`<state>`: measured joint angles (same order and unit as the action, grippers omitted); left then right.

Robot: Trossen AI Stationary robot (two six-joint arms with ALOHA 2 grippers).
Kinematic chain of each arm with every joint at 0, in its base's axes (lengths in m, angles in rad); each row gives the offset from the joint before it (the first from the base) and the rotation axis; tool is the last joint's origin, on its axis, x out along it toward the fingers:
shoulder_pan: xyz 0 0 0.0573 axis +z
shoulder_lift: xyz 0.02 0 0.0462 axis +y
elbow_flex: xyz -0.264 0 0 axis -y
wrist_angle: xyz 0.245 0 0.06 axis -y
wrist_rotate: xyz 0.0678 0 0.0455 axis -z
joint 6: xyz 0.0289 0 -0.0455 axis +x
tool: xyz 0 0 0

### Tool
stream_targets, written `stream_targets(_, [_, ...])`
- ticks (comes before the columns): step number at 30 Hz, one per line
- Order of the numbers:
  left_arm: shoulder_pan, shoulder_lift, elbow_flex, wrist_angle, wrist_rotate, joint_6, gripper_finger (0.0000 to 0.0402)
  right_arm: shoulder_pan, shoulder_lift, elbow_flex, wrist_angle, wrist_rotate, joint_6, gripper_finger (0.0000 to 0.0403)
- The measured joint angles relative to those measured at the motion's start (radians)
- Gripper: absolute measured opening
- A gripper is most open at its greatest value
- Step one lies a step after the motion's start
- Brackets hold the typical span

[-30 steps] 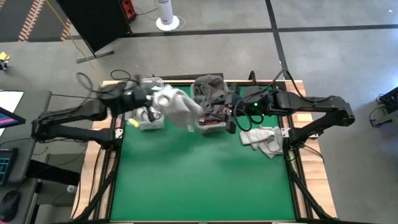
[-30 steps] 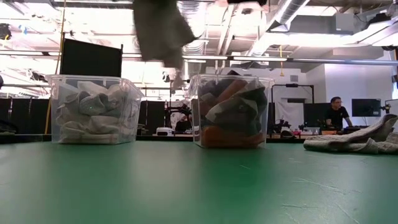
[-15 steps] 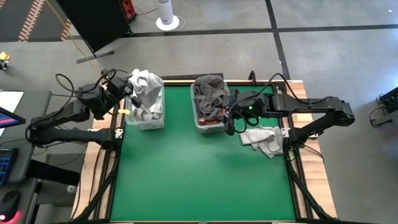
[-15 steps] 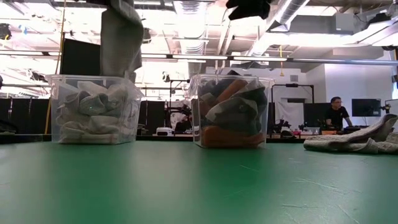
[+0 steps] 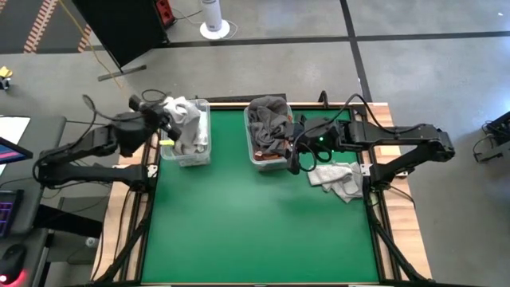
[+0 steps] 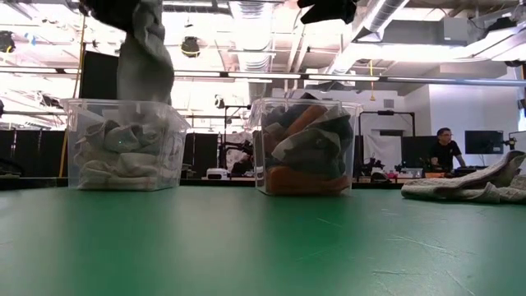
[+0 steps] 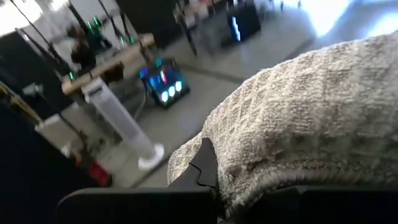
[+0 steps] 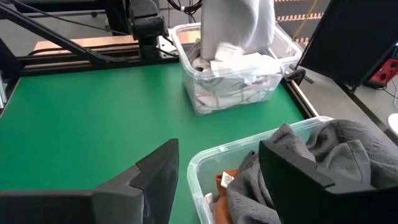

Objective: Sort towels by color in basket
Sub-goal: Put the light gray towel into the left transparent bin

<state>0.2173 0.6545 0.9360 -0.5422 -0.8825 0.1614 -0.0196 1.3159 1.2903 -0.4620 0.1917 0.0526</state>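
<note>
Green felt covers the tabletop [image 5: 255, 231], where two clear plastic bins stand. Left hand [image 5: 163, 114], fingers clamped together on a light grey waffle-weave towel [image 6: 144, 57], holds it hanging over the left bin of pale towels [image 6: 123, 146]. Right hand [image 5: 296, 159] hovers, fingers apart, beside the bin of dark grey and rust-orange towels [image 6: 306, 148]. More pale towels [image 5: 336, 179] lie heaped nearby.

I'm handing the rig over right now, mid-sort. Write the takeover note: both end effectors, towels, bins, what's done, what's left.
Left end effector: shut on a light towel, hanging over the left bin, not released.
Right end effector: open, empty, above the right bin.
Left bin: light towels. Right bin: dark grey and orange towels.
Loose pile of pale towels on the mat beside the right bin.
Left to do: drop the held towel, then sort the pile.
</note>
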Motion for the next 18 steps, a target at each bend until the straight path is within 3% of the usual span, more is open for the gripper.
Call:
stream_targets(8, [0.052, 0.080, 0.000, -0.274, 0.002, -0.163, 0.0004, 0.024, 0.000, 0.000, 0.007, 0.000, 0.002, 0.0249])
stream_targets(18, [0.217, 0.235, 0.000, -0.418, 0.198, -0.185, 0.0004, 0.071, 0.000, 0.000, 0.033, 0.000, 0.005, 0.0249])
